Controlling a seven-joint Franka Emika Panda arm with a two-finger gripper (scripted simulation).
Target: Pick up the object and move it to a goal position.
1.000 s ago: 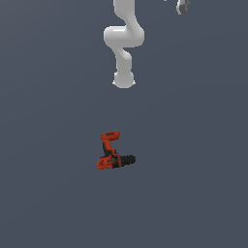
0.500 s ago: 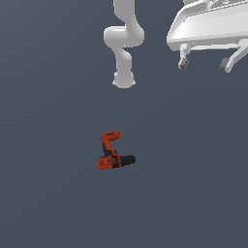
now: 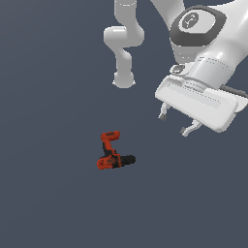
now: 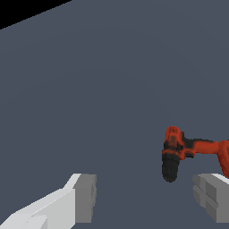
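Drill (image 3: 114, 154) lying flat on its side on the grey floor (image 3: 53, 193), well apart from the gripper (image 3: 177, 122), which hangs above toward the exterior view's right, fingers (image 4: 82, 197) spread wide, holding nothing.

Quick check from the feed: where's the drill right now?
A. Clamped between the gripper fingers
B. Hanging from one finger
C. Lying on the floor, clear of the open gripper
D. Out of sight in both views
C: the drill lies on the grey floor, while the gripper hangs apart from it, fingers spread and empty.
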